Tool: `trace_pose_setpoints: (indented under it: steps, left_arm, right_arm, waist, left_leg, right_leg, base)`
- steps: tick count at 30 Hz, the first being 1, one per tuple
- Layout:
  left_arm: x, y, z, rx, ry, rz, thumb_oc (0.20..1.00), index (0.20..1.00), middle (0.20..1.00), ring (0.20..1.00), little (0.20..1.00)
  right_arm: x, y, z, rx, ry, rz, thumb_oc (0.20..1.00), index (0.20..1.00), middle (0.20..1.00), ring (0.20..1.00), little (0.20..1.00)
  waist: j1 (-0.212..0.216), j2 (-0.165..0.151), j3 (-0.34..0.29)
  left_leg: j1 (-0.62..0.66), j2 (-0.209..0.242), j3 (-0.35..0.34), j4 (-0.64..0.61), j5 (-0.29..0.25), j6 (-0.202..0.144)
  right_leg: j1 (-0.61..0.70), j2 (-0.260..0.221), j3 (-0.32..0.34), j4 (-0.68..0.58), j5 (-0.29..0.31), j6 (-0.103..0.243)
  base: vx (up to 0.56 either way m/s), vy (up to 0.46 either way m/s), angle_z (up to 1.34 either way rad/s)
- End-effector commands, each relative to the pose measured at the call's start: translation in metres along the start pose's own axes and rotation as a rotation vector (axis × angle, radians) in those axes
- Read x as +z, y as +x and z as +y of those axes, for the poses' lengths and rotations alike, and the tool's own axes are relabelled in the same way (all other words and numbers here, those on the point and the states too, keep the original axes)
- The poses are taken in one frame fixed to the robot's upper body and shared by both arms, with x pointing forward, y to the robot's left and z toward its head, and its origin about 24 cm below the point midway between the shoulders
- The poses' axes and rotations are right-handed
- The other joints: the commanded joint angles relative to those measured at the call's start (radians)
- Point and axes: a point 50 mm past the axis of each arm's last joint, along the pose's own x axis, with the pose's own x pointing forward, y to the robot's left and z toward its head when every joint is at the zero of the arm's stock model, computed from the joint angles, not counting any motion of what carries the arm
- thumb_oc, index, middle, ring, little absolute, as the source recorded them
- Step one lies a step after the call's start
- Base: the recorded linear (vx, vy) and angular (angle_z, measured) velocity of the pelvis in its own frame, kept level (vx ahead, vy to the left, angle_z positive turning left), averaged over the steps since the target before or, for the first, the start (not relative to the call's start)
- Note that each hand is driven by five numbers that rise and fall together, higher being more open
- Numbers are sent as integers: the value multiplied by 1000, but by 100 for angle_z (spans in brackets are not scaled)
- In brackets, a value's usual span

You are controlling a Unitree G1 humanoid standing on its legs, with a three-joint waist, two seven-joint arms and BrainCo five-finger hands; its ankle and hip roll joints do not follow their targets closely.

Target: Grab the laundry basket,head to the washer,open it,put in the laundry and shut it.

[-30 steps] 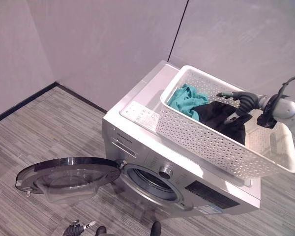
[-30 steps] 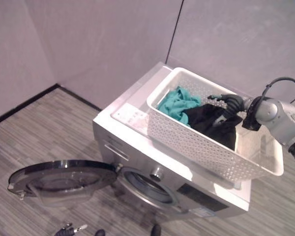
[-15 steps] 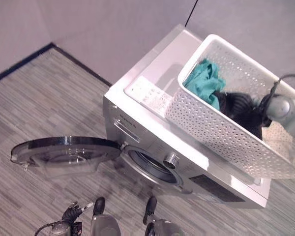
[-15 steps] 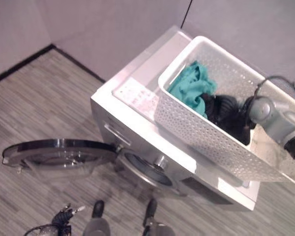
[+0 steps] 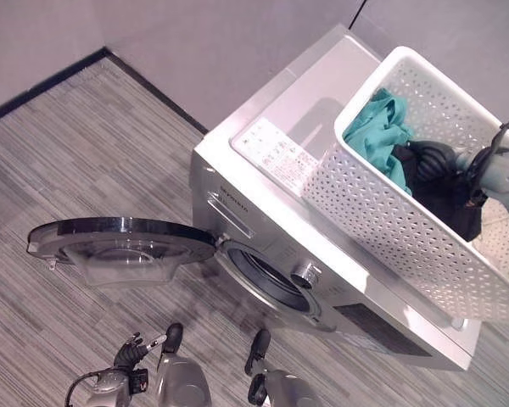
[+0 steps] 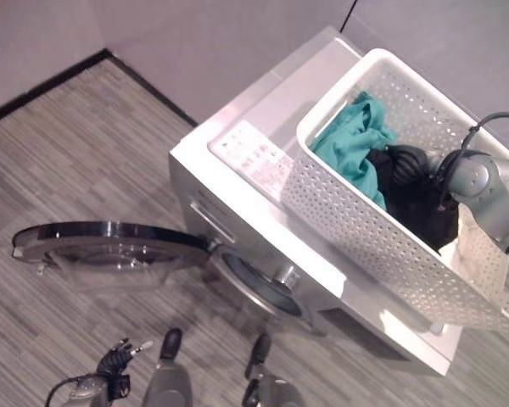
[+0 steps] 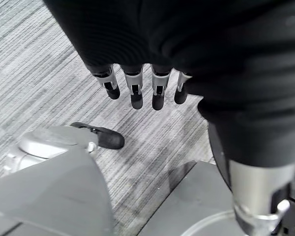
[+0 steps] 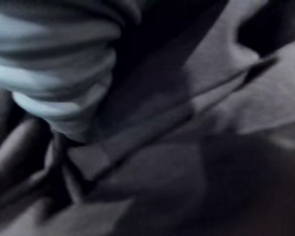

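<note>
A grey striped floor (image 5: 85, 161) is spreading out beneath plain pale walls (image 5: 204, 42) that are meeting it along a dark skirting line. A silver front-loading washer (image 5: 271, 220) is standing against the wall, and its round door (image 5: 119, 246) is hanging wide open to the robot's left, leaving the drum opening (image 5: 267, 284) exposed. A white perforated laundry basket (image 5: 390, 229) is sitting on top of the washer, toward its right end, just beside the printed label (image 5: 276, 157). Inside the basket a teal garment (image 5: 377, 136) is lying at the end nearer the label, touching a black garment (image 5: 445, 191) that is filling the middle. The right robot hand (image 6: 407, 163) is reaching down into the basket and pressing into the black garment; its fingers are lying buried among the dark folds, so I cannot tell whether they are closing on the cloth, and the right wrist view is showing dark fabric (image 8: 187, 147) pressed very close. The left robot hand (image 7: 137, 83) is hanging low over the floor near the open door, its fingers loosely extended and holding nothing.
</note>
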Motion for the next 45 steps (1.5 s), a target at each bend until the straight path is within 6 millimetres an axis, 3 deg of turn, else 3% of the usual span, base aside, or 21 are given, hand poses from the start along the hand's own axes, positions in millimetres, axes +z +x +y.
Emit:
trace_pose_setpoints:
  steps: [1,8,11,12,20,24,31,34,37,43,45]
  left_arm:
    - [-9,-1,-6,-24,55,33,1000,1000,1000,1000,1000]
    - [-24,-4,-15,-86,149,81,1000,1000,1000,1000,1000]
    - [-25,-4,-18,-99,165,86,1000,1000,1000,1000,1000]
    - [-29,-4,-23,-120,188,98,1000,1000,1000,1000,1000]
    - [-31,-5,-31,-155,236,105,1000,1000,1000,1000,1000]
    - [-29,-4,-33,-142,229,99,1000,1000,1000,1000,1000]
    - [-21,-1,-32,-93,185,72,1000,1000,1000,1000,1000]
    - [-19,-1,-38,-97,212,66,1000,1000,1000,1000,1000]
    - [-21,-2,-44,-115,219,60,1000,1000,1000,1000,1000]
    - [-21,-3,-47,-129,241,52,1000,1000,1000,1000,1000]
    - [-20,-3,-47,-125,238,45,1000,1000,1000,1000,1000]
  right_arm:
    - [-4,-5,6,-24,89,-35,200,200,200,200,200]
    - [-4,-32,-44,-264,219,-114,200,200,200,200,200]
    - [-2,-35,-52,-299,236,-131,200,200,200,200,200]
    - [-1,-42,-66,-376,290,-174,200,200,200,200,200]
    - [0,-52,-90,-523,360,-218,200,200,200,200,200]
    - [0,-54,-109,-692,461,-254,200,200,200,200,200]
    - [28,-65,-140,-990,575,-422,200,200,200,200,200]
    - [25,-83,-149,-1192,565,-407,200,200,200,200,200]
    - [9,-106,-146,-1355,455,-296,200,200,200,200,200]
    - [-5,-129,-149,-1495,291,-140,200,200,200,200,200]
    - [-17,-140,-152,-1553,209,-16,200,200,200,200,200]
  waist:
    - [4,-3,-69]
    - [-30,-3,-143]
    - [-32,0,-151]
    - [-44,3,-174]
    - [-54,9,-208]
    - [-58,17,-217]
    - [-63,44,-231]
    - [-67,64,-243]
    - [-70,82,-254]
    - [-70,93,-261]
    - [-69,93,-265]
  left_leg:
    - [4,5,-19,-13,-18,73]
    - [49,-1,6,-6,-47,79]
    - [56,-1,10,-6,-51,80]
    - [74,-4,18,-7,-59,82]
    - [108,-10,32,-9,-77,89]
    - [121,-15,38,-10,-85,94]
    - [139,-30,43,-12,-96,109]
    - [146,-48,35,-10,-108,122]
    - [150,-78,30,1,-123,141]
    - [152,-110,28,11,-134,160]
    - [152,-129,30,14,-139,170]
  right_leg:
    - [42,-57,-15,8,-87,56]
    - [64,-57,14,11,-92,58]
    - [67,-58,18,13,-95,58]
    - [76,-58,26,16,-97,58]
    - [89,-58,38,21,-102,59]
    - [94,-58,49,23,-102,60]
    - [103,-63,63,25,-100,60]
    - [110,-74,67,28,-99,64]
    - [113,-95,67,38,-90,77]
    - [108,-125,67,52,-76,91]
    - [107,-143,60,56,-64,101]
  base:
    - [40,2,-3]
    - [40,17,-4]
    - [34,22,-14]
    - [43,22,-13]
    - [19,10,-7]
    - [8,15,-7]
    - [-4,43,-9]
    - [-28,85,3]
    - [-47,105,3]
    - [-52,87,1]
    - [-54,93,0]
